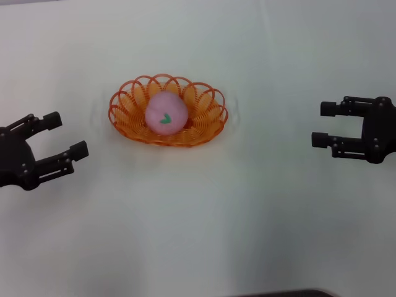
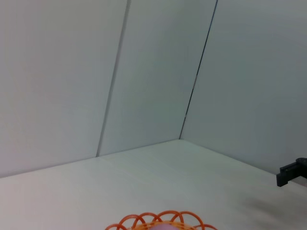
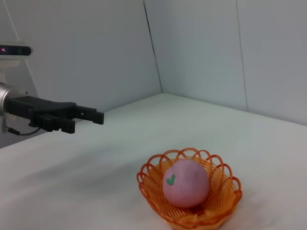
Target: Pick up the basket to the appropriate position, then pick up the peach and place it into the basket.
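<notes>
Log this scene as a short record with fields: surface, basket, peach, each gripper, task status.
surface: white table, walls behind
basket: orange wire basket, standing on the table between the two arms
peach: pink peach with a green leaf mark, lying inside the basket
left gripper: left gripper open, empty, off to the basket's left, apart from it
right gripper: right gripper open, empty, off to the basket's right, apart from it
task status: peach already in the basket; nothing held
</notes>
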You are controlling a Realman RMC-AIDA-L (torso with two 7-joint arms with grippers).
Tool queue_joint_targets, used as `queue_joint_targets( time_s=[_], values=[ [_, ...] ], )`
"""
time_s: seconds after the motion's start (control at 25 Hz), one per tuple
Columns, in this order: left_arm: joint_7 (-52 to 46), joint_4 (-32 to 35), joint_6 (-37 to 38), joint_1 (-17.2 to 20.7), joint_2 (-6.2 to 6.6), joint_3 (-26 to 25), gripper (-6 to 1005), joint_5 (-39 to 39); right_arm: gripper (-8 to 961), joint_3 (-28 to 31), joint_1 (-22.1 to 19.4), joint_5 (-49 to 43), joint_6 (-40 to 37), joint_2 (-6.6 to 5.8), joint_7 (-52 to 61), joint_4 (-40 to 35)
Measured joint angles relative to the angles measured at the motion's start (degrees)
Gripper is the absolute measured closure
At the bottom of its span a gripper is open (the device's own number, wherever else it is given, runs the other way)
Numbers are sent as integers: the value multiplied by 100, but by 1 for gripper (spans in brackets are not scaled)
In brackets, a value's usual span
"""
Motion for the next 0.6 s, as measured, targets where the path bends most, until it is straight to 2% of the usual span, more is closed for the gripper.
queue_joint_targets(
  time_s=[0.6],
  values=[
    [25,-42,0,7,-9,61,140,7,234,4,97,-136,25,46,19,28]
  ],
)
